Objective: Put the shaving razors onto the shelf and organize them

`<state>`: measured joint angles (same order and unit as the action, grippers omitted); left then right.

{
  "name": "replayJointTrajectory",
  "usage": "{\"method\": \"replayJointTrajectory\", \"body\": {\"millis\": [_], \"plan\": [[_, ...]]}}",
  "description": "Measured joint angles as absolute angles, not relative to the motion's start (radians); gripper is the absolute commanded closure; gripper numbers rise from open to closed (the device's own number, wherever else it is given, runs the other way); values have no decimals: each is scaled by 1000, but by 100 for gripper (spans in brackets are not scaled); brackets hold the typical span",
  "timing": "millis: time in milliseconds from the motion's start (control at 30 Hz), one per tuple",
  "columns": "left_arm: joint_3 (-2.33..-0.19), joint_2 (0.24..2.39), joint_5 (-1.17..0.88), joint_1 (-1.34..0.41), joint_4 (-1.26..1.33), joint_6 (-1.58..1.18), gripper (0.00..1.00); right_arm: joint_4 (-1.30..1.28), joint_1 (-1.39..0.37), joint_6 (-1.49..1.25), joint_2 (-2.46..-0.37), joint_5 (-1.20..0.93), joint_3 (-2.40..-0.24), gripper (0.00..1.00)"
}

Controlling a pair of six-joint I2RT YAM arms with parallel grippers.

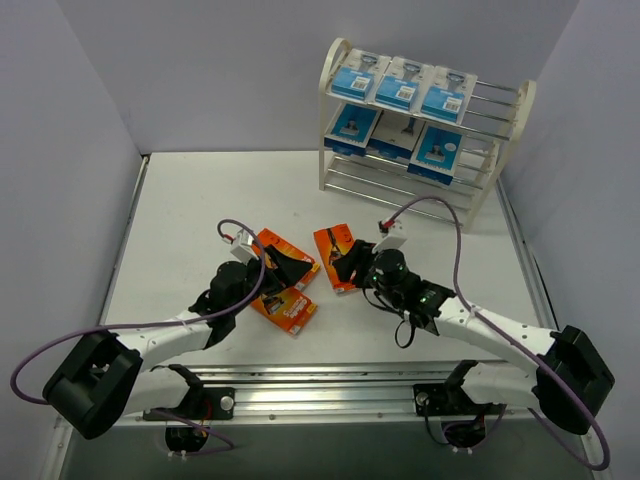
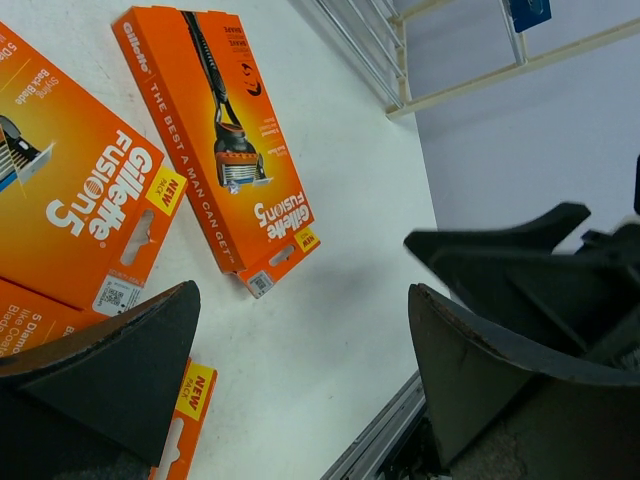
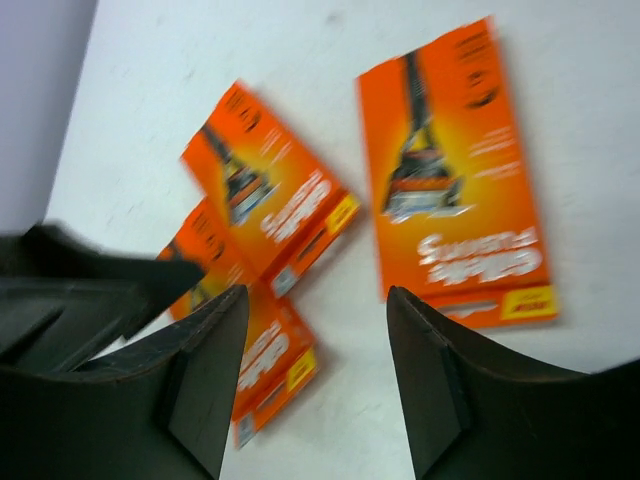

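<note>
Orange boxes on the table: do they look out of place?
Yes. Three orange boxes lie flat on the table at mismatched angles, two seemingly overlapping, while the blue packs sit in tidy rows on the shelf. Nothing looks damaged.

The left gripper [image 2: 300,330] hung with jaws spread wide, nothing between them, over the white table [image 2: 350,230]; three orange boxes [image 2: 215,140] lay flat, the shelf [image 2: 470,85] beyond.

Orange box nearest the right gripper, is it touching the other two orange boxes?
Apart. Right wrist view shows bare table between the lone orange box and the other two boxes.
</note>
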<state>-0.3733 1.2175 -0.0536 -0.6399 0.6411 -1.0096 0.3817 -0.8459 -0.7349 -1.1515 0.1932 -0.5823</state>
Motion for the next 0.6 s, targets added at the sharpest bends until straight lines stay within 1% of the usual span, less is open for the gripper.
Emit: {"method": "replayJointTrajectory", "body": {"millis": [133,267,400,600], "plan": [[-368,1224,-54,-640,639,-1008,6,337,-658,-670,-1171,157,-603,41],[-375,1235,-50,-640,628,-990,6,304,-552,-594,-1248,133,-655,37],[-454,1298,-38,-640,575,-952,6,305,-500,-541,-1325,88,-681,36],[-680,1445,-39,-607,537,-892,6,327,-475,-529,-1359,46,-665,37]]}}
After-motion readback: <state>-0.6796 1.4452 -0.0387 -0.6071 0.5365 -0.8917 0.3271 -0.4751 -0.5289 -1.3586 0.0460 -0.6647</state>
